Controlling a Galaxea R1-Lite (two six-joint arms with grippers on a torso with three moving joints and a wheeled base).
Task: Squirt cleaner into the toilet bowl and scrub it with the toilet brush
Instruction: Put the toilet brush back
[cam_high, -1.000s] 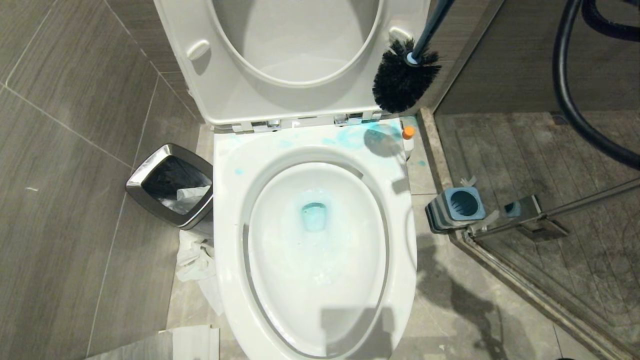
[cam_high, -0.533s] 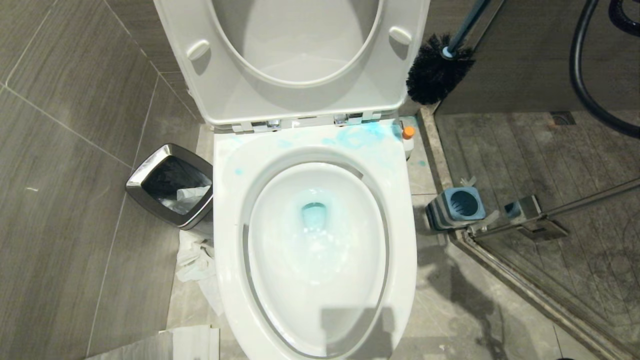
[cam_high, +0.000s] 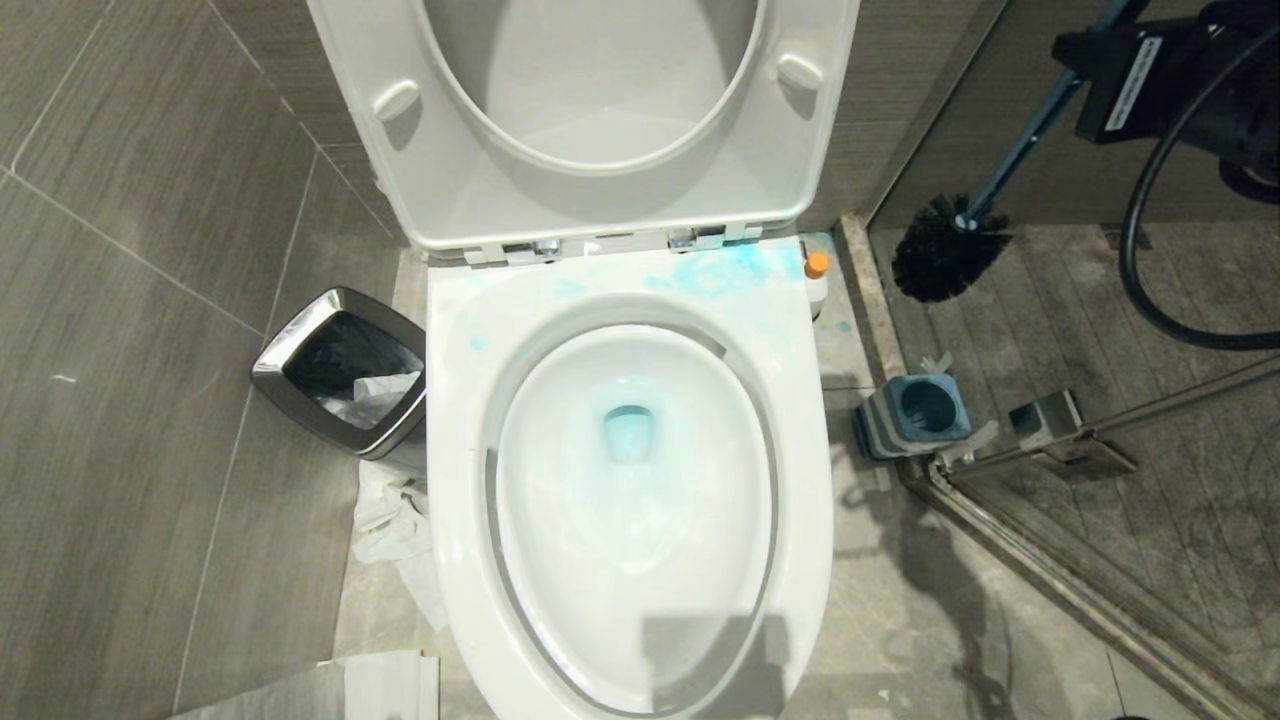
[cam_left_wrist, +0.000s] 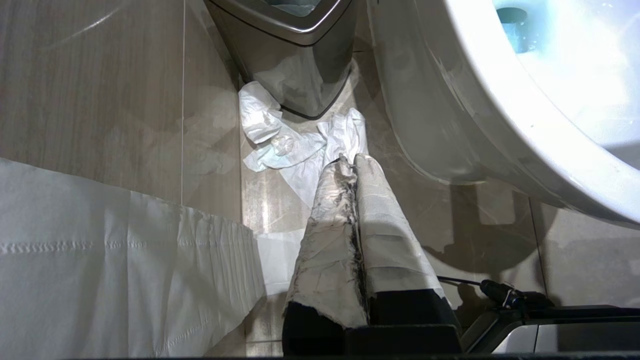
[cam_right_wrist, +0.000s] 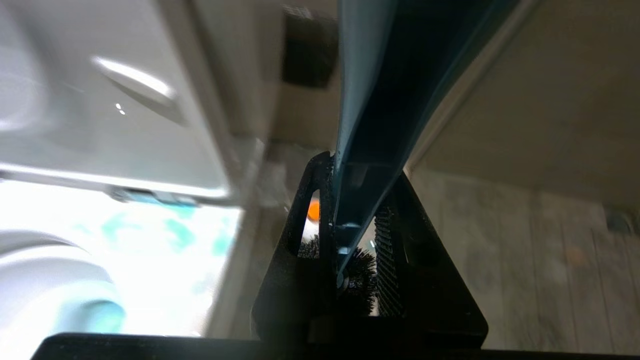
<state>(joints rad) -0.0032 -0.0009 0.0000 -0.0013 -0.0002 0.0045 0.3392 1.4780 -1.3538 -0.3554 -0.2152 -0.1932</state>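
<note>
Right gripper (cam_right_wrist: 357, 240) is clamped on the dark-blue handle of the toilet brush (cam_high: 948, 258), at the far right of the scene. The handle runs from the gripper down and to the left, so the black bristle head hangs below the gripper, to the right of the toilet bowl (cam_high: 800, 420) and apart from it, over the grey floor behind a low stone curb. The square blue-grey brush stand (cam_high: 912, 416) is on the floor nearer than the bristle head, just beside the right side of the bowl. Light-blue cleaner (cam_high: 628, 432) sits in the drain of the bowl, and more blue smears lie on the far right part of the rim. Left gripper (cam_left_wrist: 352, 165) has its paper-wrapped fingers pressed together and holds nothing; it is low on the left of the bowl, near a waste bin (cam_high: 340, 370) and crumpled tissue (cam_left_wrist: 300, 150).
</note>
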